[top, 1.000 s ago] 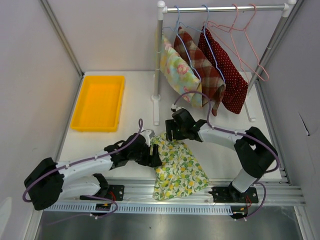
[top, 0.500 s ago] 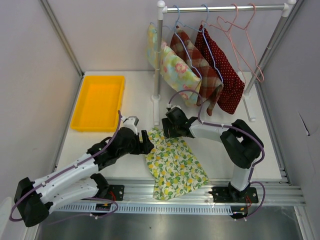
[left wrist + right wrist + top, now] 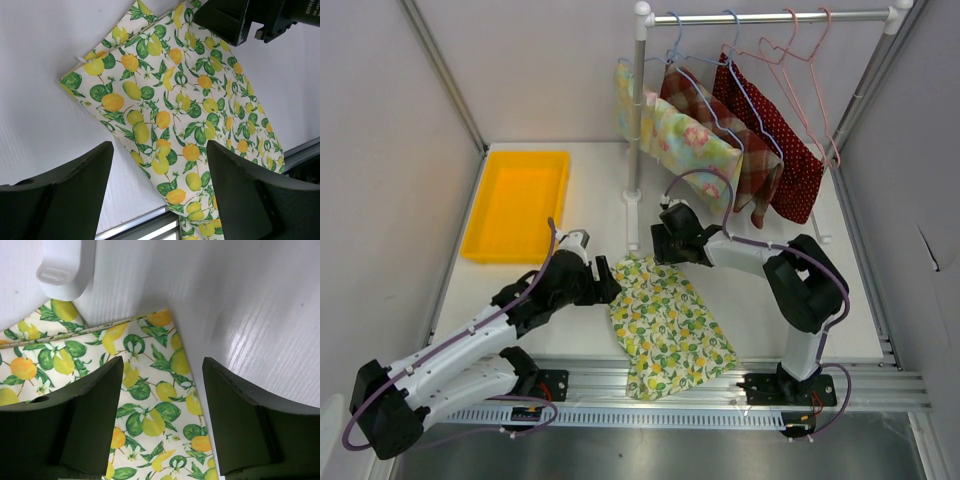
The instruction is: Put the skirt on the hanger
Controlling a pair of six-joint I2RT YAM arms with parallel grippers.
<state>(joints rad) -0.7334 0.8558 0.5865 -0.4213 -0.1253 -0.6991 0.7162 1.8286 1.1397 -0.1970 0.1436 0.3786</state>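
Observation:
The skirt (image 3: 665, 325), white with a lemon print, lies flat on the table, its lower hem hanging over the front rail. Empty pink hangers (image 3: 788, 48) hang on the rack's top bar. My left gripper (image 3: 606, 290) is open just left of the skirt's top corner. In the left wrist view its fingers (image 3: 65, 195) straddle the skirt's (image 3: 170, 100) left edge without touching it. My right gripper (image 3: 665, 248) stands open over the skirt's far edge, near the rack post. The right wrist view shows the skirt's corner (image 3: 145, 405) between and below its open jaws, nothing held.
A yellow tray (image 3: 517, 205) sits at the back left. The rack's white post (image 3: 638, 130) and its foot (image 3: 62, 270) stand right behind the skirt. A floral (image 3: 685, 140), a plaid (image 3: 745, 150) and a red dotted garment (image 3: 790, 160) hang on blue hangers.
My left gripper drew back to the left, off the skirt. The skirt still lies spread flat. The right gripper edged toward the post. The hanging garments swung.

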